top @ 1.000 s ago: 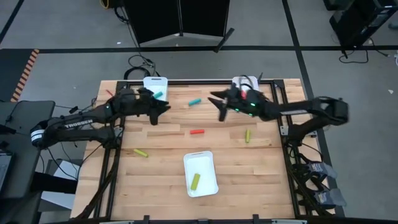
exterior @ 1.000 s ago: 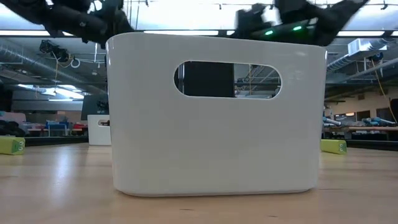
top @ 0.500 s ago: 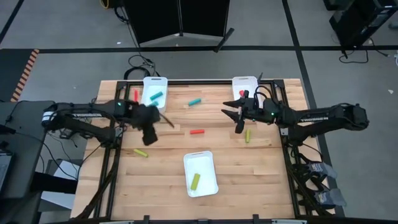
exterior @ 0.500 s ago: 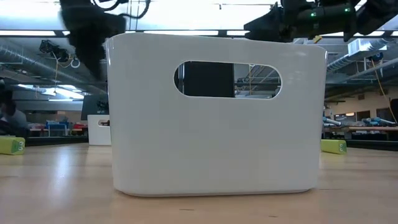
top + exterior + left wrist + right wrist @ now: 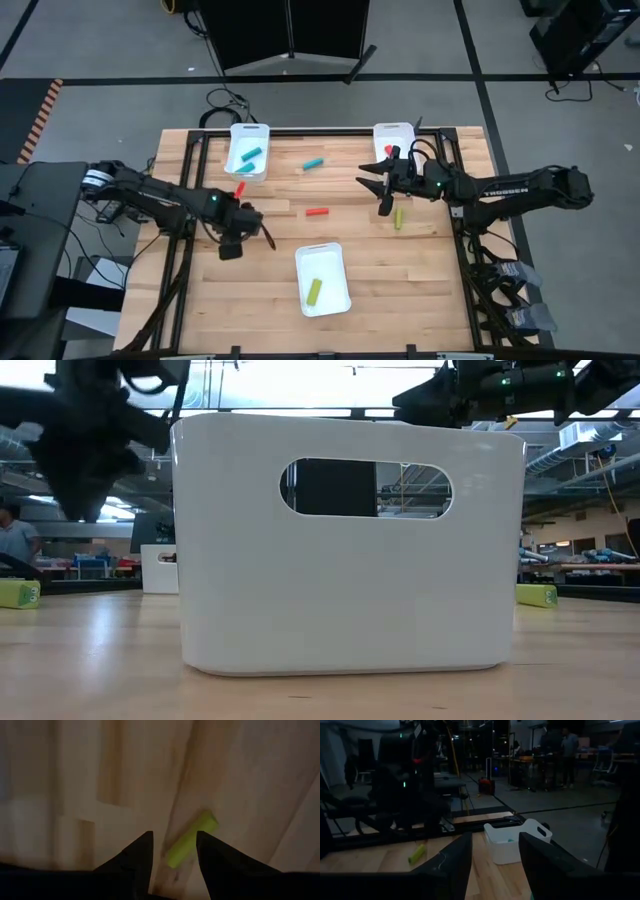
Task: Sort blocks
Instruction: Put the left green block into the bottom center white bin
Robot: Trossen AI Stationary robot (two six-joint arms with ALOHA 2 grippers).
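Observation:
The blocks are small sticks. A yellow-green block (image 5: 191,840) lies flat on the wood at the table's left, and my left gripper (image 5: 174,842) hovers open just above it, one finger to each side; in the high view my left gripper (image 5: 232,238) hides it. My right gripper (image 5: 383,192) is open above the table's right half, just far of another yellow-green block (image 5: 398,217). A red block (image 5: 317,212) and a teal block (image 5: 314,163) lie mid-table. Two teal blocks lie in the far-left tray and one yellow-green block (image 5: 314,291) in the near tray.
Three white trays stand on the table: far-left tray (image 5: 233,165), far-right tray (image 5: 400,129) and near tray (image 5: 335,260), which fills the low view as a white wall (image 5: 350,580). A black frame edges the table. A person (image 5: 10,538) stands in the room beyond.
My left gripper has swung from beside the far-left tray toward the near edge and down, ending over the left yellow-green block. My right gripper moved a little toward the near-right, then stayed still. No block has moved.

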